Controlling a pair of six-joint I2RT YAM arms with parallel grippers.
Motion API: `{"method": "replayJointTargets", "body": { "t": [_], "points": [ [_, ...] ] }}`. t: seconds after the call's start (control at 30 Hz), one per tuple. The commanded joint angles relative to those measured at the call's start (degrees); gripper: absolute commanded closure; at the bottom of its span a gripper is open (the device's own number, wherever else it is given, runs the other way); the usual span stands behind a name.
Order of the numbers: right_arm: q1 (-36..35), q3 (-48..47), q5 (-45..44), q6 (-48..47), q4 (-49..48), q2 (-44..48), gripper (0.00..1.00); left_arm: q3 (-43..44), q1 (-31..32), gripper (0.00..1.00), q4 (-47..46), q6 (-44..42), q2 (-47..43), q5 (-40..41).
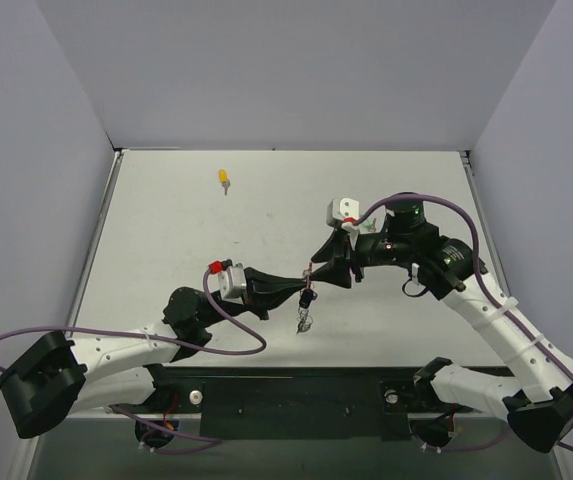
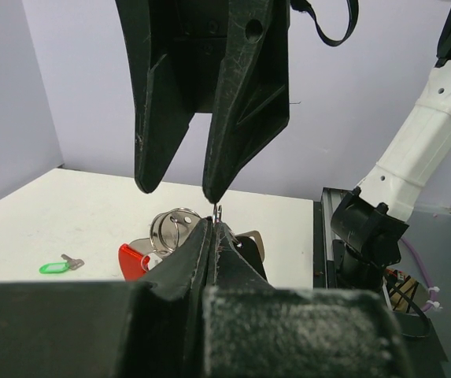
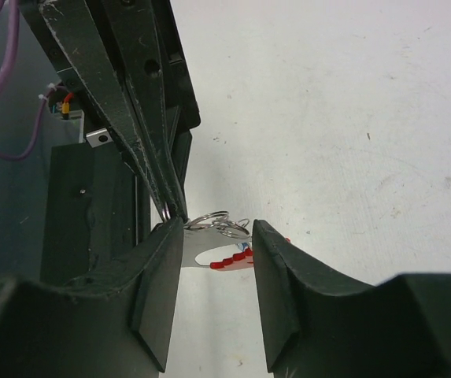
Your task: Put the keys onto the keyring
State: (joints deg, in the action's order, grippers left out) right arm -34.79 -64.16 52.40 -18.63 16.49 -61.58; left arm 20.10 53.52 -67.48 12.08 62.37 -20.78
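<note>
The keyring [image 1: 304,318], a cluster of silver split rings with a red part, hangs from my left gripper [image 1: 306,284], which is shut on one thin ring. In the left wrist view that ring [image 2: 219,211] sticks up from the closed left gripper [image 2: 213,226], and the other rings and red piece [image 2: 131,258] dangle behind. My right gripper [image 1: 319,268] faces it tip to tip. It is open in the right wrist view [image 3: 219,236], with the rings [image 3: 212,220] between its fingertips. A yellow-headed key [image 1: 225,179] lies far back on the table. A green-headed key [image 2: 54,268] lies flat beyond.
White table with grey walls [image 1: 56,120] on three sides. The right arm's elbow and purple cable [image 1: 436,205] arch over the right half. A dark base rail [image 1: 296,395] runs along the near edge between the arm mounts.
</note>
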Motion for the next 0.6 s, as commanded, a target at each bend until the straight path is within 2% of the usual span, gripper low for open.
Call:
{"method": "replayJointTargets", "body": {
  "t": [0.0, 0.1, 0.3, 0.57],
  "points": [
    [0.33, -0.44, 5.25, 0.62, -2.08, 1.99, 0.63, 0.56, -0.25, 1.00, -3.36, -0.82, -1.37, 1.88],
    [-0.02, 0.09, 7.09, -0.17, -1.46, 2.08, 0.65, 0.56, -0.34, 1.00, -3.27, -0.91, -1.28, 1.88],
    [-1.42, 1.58, 7.01, -1.32, -1.11, 1.82, 0.77, 0.65, -0.52, 1.00, -3.36, -0.83, -1.28, 1.35],
    [-1.51, 2.02, 5.08, -2.11, -0.94, 1.20, 0.81, 0.73, -0.43, 1.00, -3.27, -0.91, -1.72, 1.09]
  ]
}}
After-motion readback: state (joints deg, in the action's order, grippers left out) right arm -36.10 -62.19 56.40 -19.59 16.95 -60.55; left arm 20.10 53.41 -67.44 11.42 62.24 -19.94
